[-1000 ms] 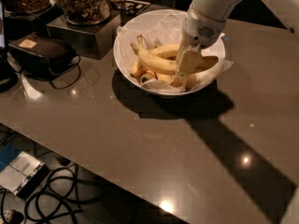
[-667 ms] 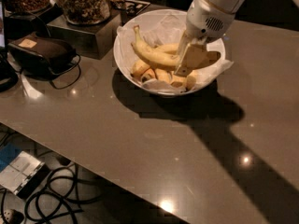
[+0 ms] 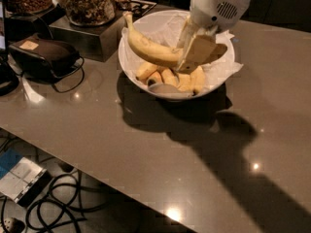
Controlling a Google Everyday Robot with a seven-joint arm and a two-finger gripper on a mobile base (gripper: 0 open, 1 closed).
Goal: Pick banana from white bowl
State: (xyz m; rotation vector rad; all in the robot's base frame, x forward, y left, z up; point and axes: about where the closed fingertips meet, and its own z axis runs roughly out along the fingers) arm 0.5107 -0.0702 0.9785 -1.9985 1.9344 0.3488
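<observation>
The long curved yellow banana (image 3: 148, 47) hangs lifted above the white bowl (image 3: 131, 72), its stem pointing up to the left. My gripper (image 3: 187, 57) is shut on the banana's right end, with its tan fingers (image 3: 199, 50) over the bowl's middle. The bowl is lined with crumpled white paper and stands on the grey table. Several small stubby bananas (image 3: 167, 77) lie in it under the lifted one.
Glass jars of brown snacks (image 3: 87, 1) stand on a metal stand at the back left. A dark pouch with a cord (image 3: 43, 55) lies left of the bowl. Cables and a box lie on the floor past the table's near edge (image 3: 73, 178).
The gripper has risen with the long banana, which has come up out of the bowl and now hangs above the small bananas.
</observation>
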